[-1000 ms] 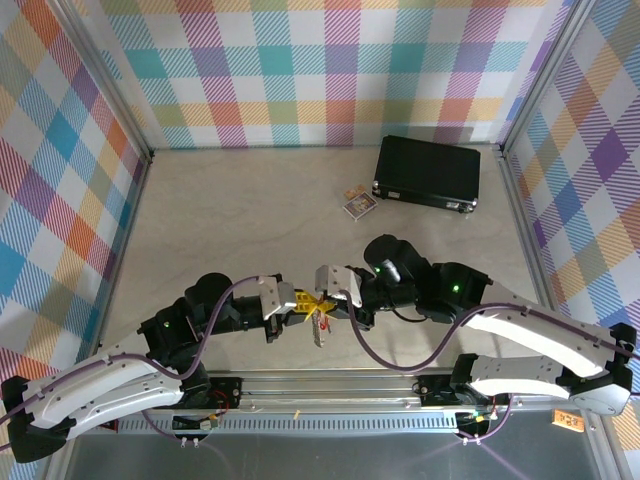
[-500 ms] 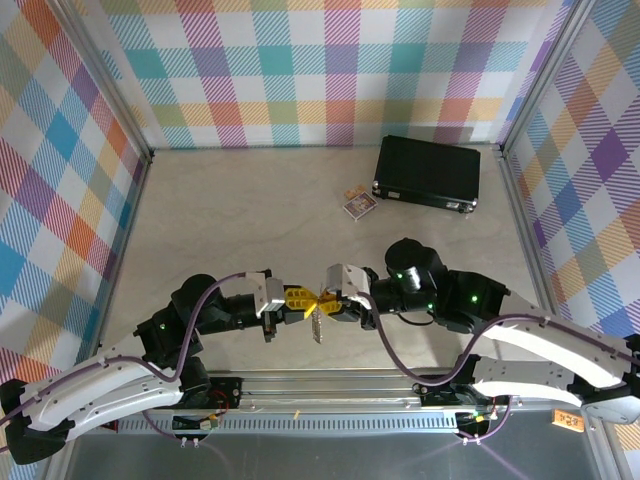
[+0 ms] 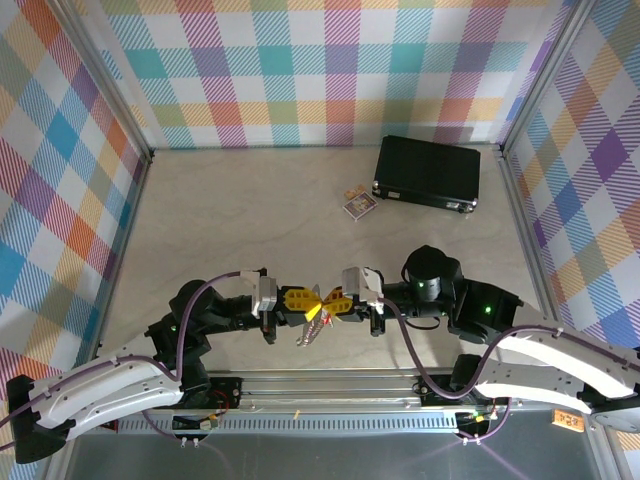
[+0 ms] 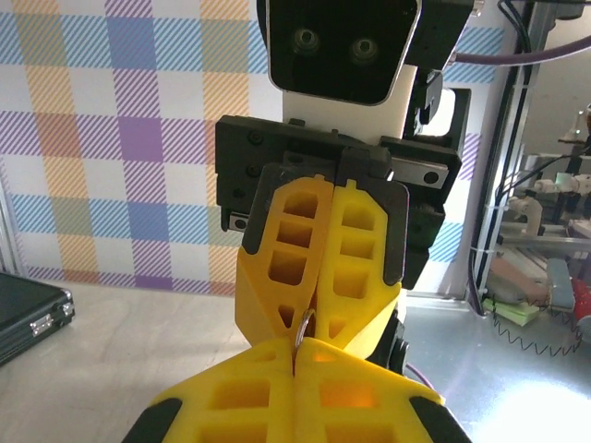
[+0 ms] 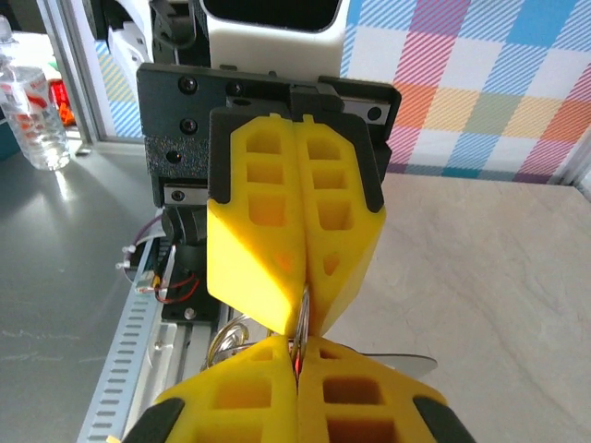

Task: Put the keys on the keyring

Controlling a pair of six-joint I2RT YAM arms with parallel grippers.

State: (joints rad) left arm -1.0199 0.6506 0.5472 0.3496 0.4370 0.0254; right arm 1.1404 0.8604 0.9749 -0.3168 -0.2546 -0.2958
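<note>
Left gripper [image 3: 308, 302], right gripper [image 3: 333, 300], one keyring [image 4: 304, 325]

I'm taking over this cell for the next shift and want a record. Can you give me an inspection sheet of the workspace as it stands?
Surface: beige table, no spills seen.
Job's things: keyring hangs below the meeting fingertips, off the table; the key shows as a silver glint there.
Clutter: black case and card packet near the back wall.
Grippers: left gripper and right gripper shut, tip to tip.
Cables: purple cables loop along both arms.
Surroundings: plaid walls; a bottle and other items seen beyond them.
</note>
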